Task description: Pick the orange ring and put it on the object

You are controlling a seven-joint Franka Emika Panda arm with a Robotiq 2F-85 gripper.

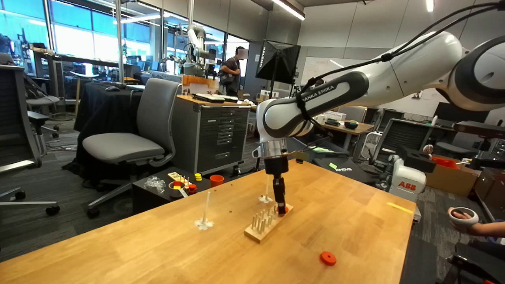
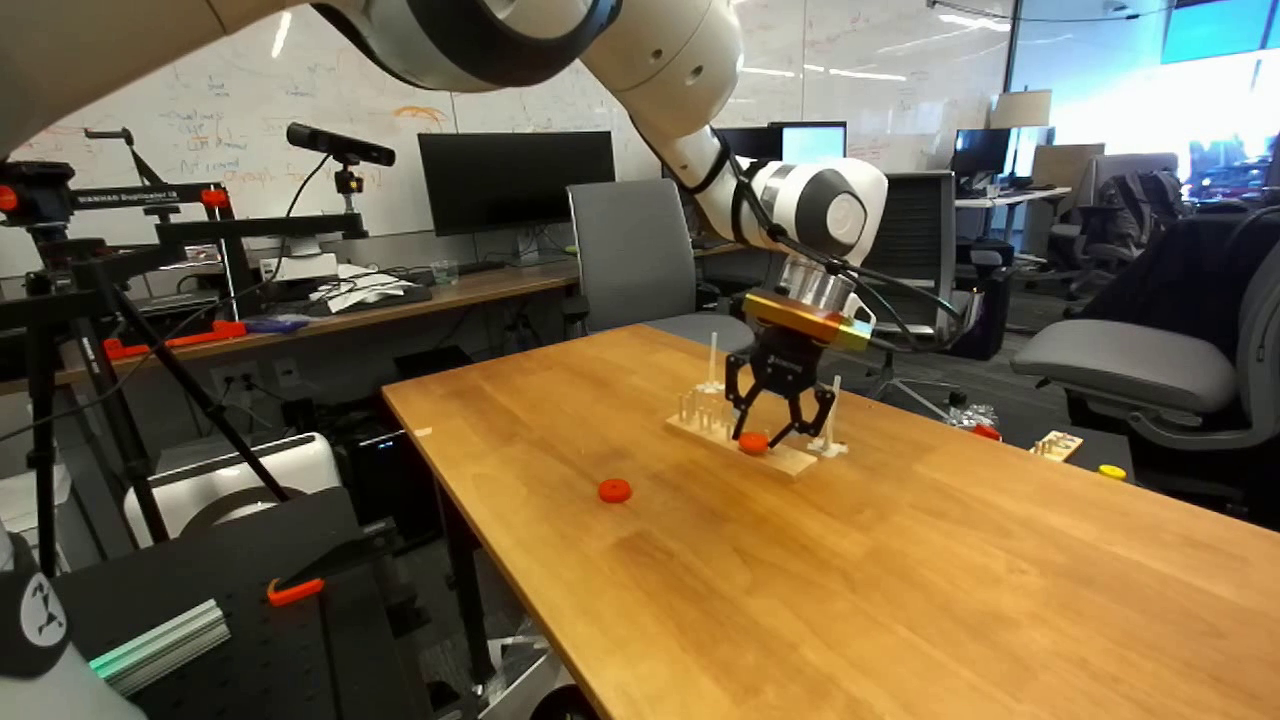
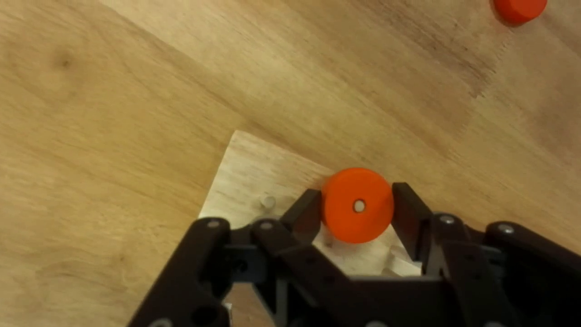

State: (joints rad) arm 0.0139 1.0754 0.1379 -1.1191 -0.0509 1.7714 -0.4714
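The orange ring [image 3: 357, 227] is between the two fingers of my gripper [image 3: 357, 193], which touch it on both sides. A pale peg end shows in its centre hole. The ring also shows at the fingertips in both exterior views [image 1: 285, 210] [image 2: 753, 443]. The object is a pale wooden slab with several short upright pegs [image 1: 258, 236] [image 2: 795, 463]. It lies under the ring and partly shows in the wrist view [image 3: 254, 172]. The ring is over one end of the slab. Whether it rests on the slab or sits slightly above it, I cannot tell.
A redder round piece lies on the wooden table [image 1: 328, 258] [image 2: 614, 490] and at the wrist view's top right [image 3: 519, 9]. Two thin upright pale stands [image 1: 206, 209] [image 1: 267, 189] are fixed near the slab. A black side table [image 1: 158, 199] holds cups and small parts.
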